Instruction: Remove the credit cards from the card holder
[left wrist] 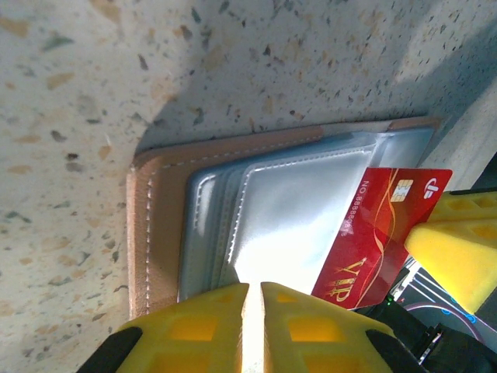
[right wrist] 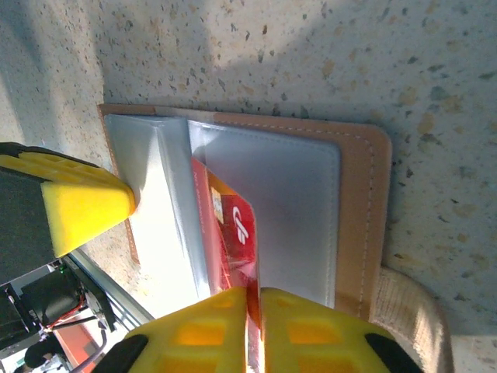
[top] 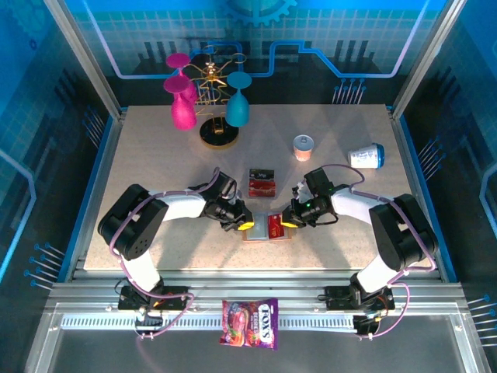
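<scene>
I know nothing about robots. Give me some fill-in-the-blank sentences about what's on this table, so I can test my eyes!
The card poking out of the card holder is ___ in colour.
The hand around it belongs to the ___ arm.
More cards lie flat on the ___.
The white cup lies on its ___.
Missing words: red; right; table; side.

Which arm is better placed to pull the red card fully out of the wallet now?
The right. The right fingers are loosely around the red card, which sticks partly out of the wallet. The left fingers are slightly open and rest on the wallet's other half, probably holding it down.
</scene>
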`<state>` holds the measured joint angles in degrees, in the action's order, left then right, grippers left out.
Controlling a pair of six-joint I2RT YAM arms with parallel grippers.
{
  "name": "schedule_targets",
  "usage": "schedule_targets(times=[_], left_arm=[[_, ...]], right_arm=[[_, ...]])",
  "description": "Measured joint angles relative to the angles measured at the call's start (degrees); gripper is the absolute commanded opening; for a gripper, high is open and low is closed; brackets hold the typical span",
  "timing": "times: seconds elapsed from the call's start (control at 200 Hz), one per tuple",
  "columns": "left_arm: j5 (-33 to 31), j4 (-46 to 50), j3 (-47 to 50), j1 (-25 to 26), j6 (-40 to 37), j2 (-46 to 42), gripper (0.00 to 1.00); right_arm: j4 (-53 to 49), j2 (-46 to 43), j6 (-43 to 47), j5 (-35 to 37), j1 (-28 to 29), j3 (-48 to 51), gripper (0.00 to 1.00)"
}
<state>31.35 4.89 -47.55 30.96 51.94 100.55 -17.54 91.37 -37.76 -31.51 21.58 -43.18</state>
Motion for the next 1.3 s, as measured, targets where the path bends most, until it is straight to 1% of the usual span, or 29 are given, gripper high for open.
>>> schedule_targets(times=[0.105, 0.525, 0.865, 1.301], left_arm=[[0.0, 0.0, 0.0, 0.0, 0.0, 0.0, 0.15], [0.0, 2.4, -1.1, -0.8, 0.0, -0.7, 0.18], [0.0, 2.6, -1.1, -1.7, -0.5, -1.7, 0.18], [0.0, 2.3, -1.0, -3.1, -1.1, -2.8, 0.18]], right_arm=[[0.2, 0.0, -0.8, -0.1, 0.2, 0.0, 0.18], [1.0, -1.2, -3.6, 0.0, 2.6, 0.0, 0.18], [0.3, -2.5, -5.0, 2.1, 4.7, 0.0, 0.18], [-2.4, -3.7, -5.7, 4.5, 5.9, -1.2, 0.10]])
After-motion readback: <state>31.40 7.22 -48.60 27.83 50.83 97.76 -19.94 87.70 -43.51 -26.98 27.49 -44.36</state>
